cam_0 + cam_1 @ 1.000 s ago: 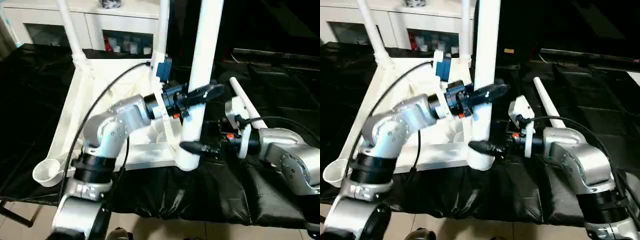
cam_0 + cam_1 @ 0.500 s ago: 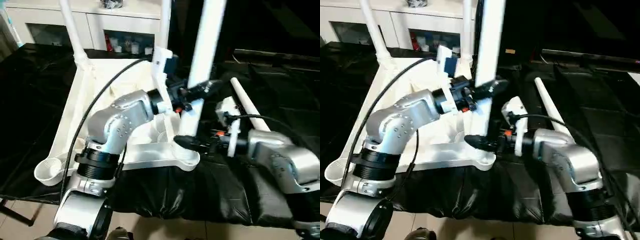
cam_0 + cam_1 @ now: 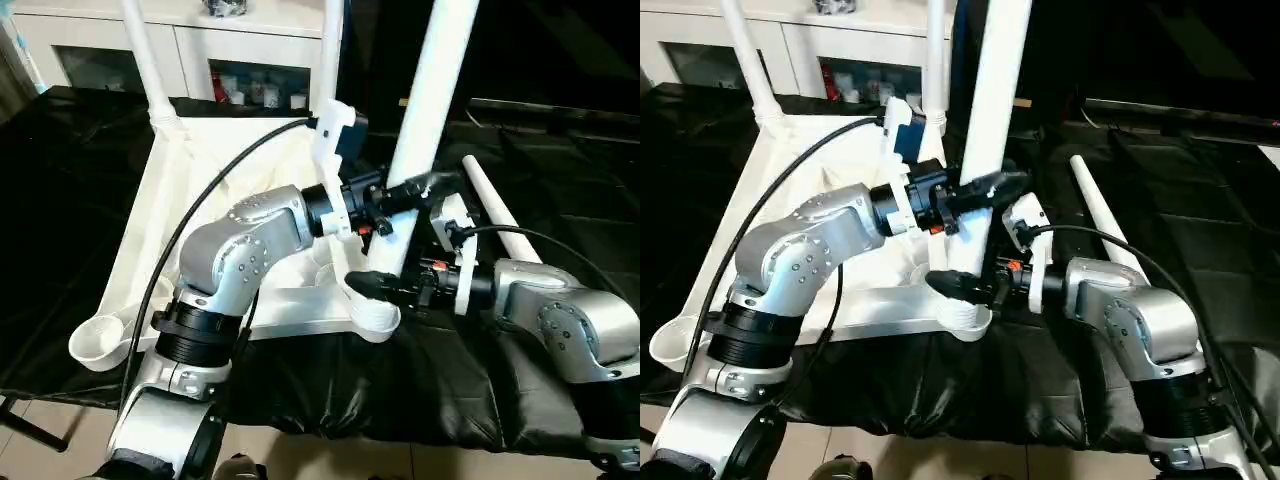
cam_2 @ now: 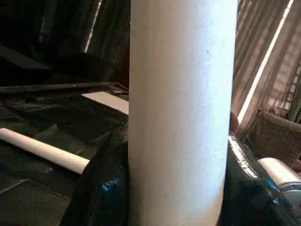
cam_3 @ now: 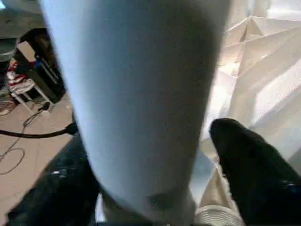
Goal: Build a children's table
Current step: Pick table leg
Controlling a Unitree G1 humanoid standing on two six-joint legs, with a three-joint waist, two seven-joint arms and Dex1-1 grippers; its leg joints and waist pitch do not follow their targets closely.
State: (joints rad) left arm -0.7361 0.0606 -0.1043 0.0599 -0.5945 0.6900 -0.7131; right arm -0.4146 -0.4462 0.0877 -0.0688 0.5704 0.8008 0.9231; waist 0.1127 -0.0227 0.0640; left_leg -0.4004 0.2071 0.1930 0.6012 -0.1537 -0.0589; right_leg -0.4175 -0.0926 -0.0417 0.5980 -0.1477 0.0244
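Left gripper (image 3: 400, 190) clamps the leg (image 3: 425, 110) upright; right gripper (image 3: 385, 285) brackets its base, guiding it into the socket (image 3: 372, 318).

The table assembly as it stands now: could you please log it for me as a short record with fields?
tabletop: upside down, ribbed underside up
legs fitted: two at the far corners
leg in work: upright, foot at the near right socket
left gripper: shut on that leg, midway up
right gripper: at the leg's base, jaws astride it
spare leg: lying on the black cover
near left socket: empty
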